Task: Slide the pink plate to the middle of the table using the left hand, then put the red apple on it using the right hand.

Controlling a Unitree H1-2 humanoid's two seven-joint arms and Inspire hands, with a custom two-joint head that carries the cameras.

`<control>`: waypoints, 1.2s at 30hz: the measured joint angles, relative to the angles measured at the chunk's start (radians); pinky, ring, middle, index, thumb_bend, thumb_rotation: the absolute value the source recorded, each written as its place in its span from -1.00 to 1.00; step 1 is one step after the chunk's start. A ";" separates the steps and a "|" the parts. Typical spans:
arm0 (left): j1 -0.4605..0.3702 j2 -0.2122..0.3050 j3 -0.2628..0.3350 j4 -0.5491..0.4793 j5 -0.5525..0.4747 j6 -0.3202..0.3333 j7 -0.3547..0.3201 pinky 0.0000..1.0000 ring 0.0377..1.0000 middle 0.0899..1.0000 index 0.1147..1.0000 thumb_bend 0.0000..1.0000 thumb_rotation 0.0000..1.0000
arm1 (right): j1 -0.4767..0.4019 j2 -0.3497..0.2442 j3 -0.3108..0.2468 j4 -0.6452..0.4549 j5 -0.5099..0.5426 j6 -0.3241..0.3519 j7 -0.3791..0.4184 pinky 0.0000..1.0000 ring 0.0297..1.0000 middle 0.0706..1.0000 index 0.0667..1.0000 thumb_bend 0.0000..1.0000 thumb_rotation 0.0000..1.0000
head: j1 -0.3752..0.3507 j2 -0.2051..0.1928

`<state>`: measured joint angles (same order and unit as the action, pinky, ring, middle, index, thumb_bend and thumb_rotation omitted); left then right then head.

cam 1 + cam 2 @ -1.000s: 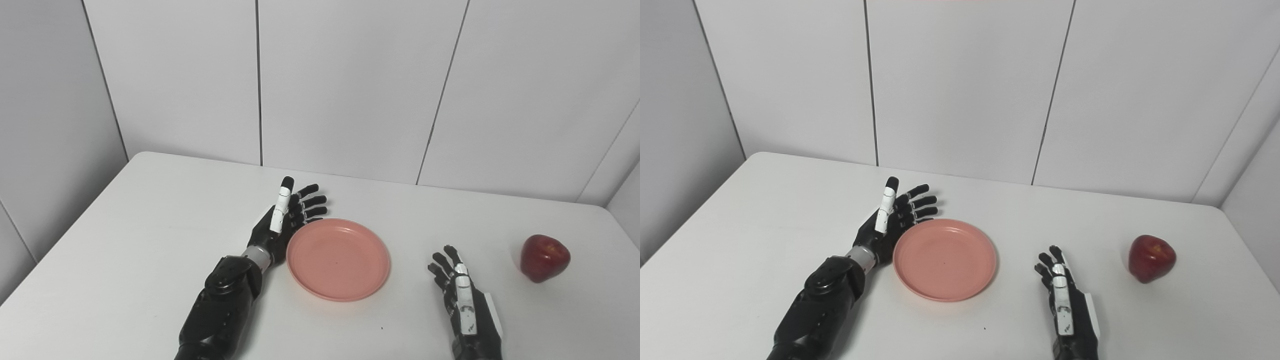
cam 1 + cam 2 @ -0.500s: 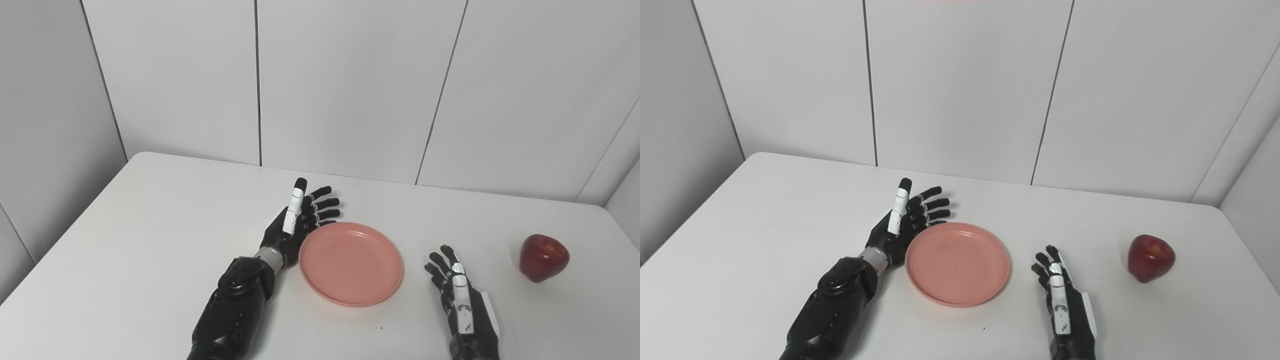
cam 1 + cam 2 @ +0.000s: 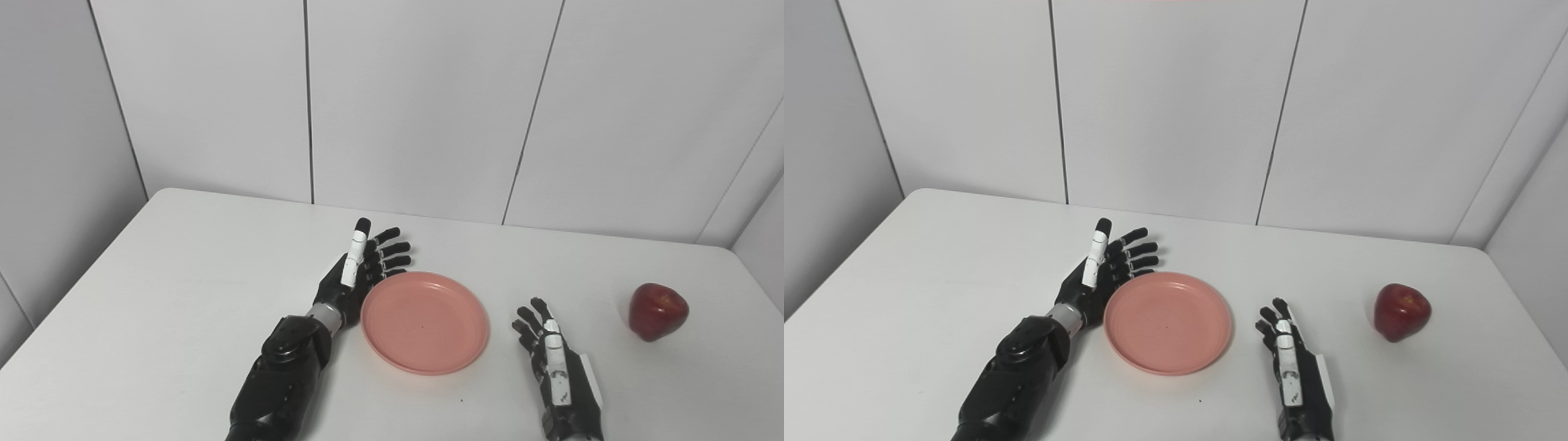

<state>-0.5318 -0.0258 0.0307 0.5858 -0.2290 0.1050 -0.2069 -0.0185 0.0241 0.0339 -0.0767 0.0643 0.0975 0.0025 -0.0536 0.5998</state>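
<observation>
**Mid-table: plate tucked against the left hand**

Pink plate (image 3: 424,323) sits flat on the white table (image 3: 184,275), its left rim touching the left hand (image 3: 358,275), fingers spread, gripping nothing. Right hand (image 3: 554,361) rests just right of it, fingers loosely apart, empty. Red apple (image 3: 658,310) is well off to the right.

This looks like a lab or test cell, not a home. A plain white desk (image 3: 184,275) with rounded corners is boxed in behind and on both sides by bare pale wall panels (image 3: 416,104) with thin dark seams. The panels carry no decoration, and the lighting is flat and even.
</observation>
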 measured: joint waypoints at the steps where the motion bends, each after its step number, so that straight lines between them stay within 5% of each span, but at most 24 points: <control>1: -0.001 0.003 0.000 0.001 0.000 0.000 -0.001 0.52 0.56 0.56 0.60 0.89 1.00 | 0.000 0.003 0.000 0.000 -0.001 0.000 -0.001 0.88 0.77 0.78 0.86 0.66 1.00 | -0.017 0.000; 18: -0.025 0.025 0.048 0.064 -0.027 -0.034 -0.062 0.60 0.63 0.63 0.64 0.87 1.00 | -0.006 0.037 0.011 0.000 -0.087 0.000 -0.051 0.89 0.78 0.78 0.83 0.63 1.00 | -0.161 -0.020; 36: -0.042 0.037 0.053 0.103 -0.036 -0.060 -0.078 0.59 0.61 0.59 0.59 0.92 1.00 | -0.022 0.039 -0.004 -0.065 -0.154 0.027 -0.067 0.86 0.74 0.70 0.74 0.64 1.00 | -0.175 -0.031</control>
<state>-0.5734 0.0108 0.0840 0.6884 -0.2655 0.0449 -0.2850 -0.0404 0.0631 0.0298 -0.1413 -0.0898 0.1249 -0.0646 -0.2286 0.5691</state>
